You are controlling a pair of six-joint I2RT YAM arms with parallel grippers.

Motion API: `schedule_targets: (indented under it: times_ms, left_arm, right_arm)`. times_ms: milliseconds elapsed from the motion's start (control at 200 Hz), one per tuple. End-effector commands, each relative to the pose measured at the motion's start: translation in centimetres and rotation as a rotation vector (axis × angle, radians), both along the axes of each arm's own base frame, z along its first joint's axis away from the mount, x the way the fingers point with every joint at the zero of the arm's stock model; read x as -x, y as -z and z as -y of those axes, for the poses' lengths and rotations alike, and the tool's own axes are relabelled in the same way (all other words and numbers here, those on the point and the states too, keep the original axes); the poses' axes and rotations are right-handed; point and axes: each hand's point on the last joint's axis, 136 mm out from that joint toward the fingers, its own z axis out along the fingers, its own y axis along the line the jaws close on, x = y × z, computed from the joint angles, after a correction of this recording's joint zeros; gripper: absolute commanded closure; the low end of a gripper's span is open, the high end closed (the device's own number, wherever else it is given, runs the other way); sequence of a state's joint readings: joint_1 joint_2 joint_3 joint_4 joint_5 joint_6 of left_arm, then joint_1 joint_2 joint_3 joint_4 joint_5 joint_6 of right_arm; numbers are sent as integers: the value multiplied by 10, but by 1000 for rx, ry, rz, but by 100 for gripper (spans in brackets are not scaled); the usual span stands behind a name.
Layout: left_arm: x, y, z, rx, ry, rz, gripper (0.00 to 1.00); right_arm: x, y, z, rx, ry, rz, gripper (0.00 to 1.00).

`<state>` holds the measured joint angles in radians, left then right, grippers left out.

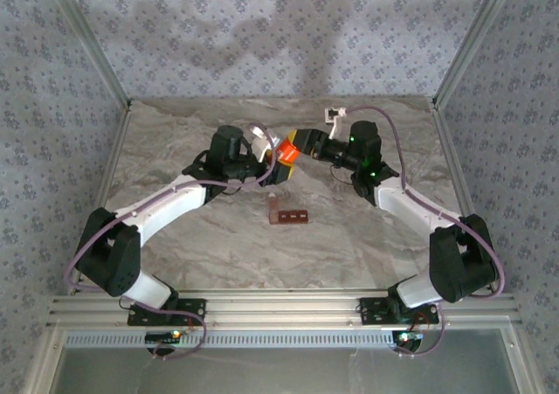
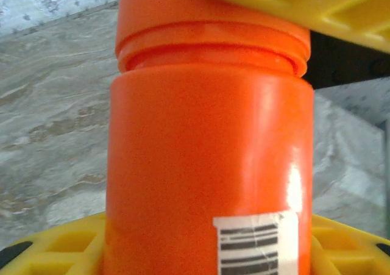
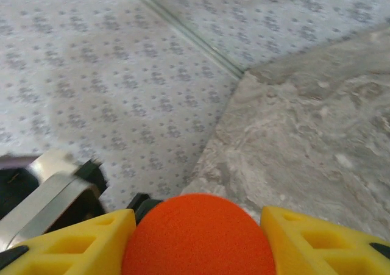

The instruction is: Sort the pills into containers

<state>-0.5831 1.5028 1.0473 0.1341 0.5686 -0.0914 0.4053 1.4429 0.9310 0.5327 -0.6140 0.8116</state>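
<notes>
Top external view: the containers, a dark red-brown strip of compartments, lie mid-worktop, contents too small to tell. Farther back, the left pincer grips the orange bottle; the right pincer clamps its cap.

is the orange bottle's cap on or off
On. The left wrist view shows the cap seated on the neck of the orange bottle; the right gripper clasps its top.

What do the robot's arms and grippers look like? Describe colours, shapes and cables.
The left arm and right arm have white links, chunky black joints and a lilac cable each; green lights glow on the right one. The left gripper and right gripper have yellow fingers with moulded hollows.
</notes>
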Motion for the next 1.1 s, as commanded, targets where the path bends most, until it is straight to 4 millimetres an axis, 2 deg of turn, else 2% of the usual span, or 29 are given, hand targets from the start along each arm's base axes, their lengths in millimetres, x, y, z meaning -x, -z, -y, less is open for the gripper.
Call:
schedule_targets:
  times_ms: [0,60,155,250,320,420,525,655,895,1094]
  left_arm:
    - [8,-50,0,170,70,32,100]
    - [9,-52,0,169,78,26,100]
    - [6,-48,-2,145,63,31,100]
    - [1,-41,-5,102,31,44,100]
    - [-2,-37,-6,73,9,58,100]
    - [-6,-31,-7,22,-17,87,100]
    - [-6,-24,-5,-36,-21,114,100]
    - [-4,-20,2,-67,-8,123,100]
    - [-4,-22,7,-68,-2,134,100]
    - [-4,-21,9,-69,1,132,100]
  right_arm:
    - [6,-27,2,-50,-79,160,43]
    - [7,-33,0,-58,-90,162,37]
    - [5,-42,3,-76,-70,151,20]
    - [-1,-46,15,-71,19,109,14]
    - [-9,-43,27,-42,113,44,13]
    - [-16,-26,43,33,235,-96,11]
    - [-17,-22,44,29,257,-152,10]
    - [-17,-22,34,26,232,-159,9]
    - [-14,-7,19,69,211,-192,8]
    - [-8,-5,7,74,176,-187,11]
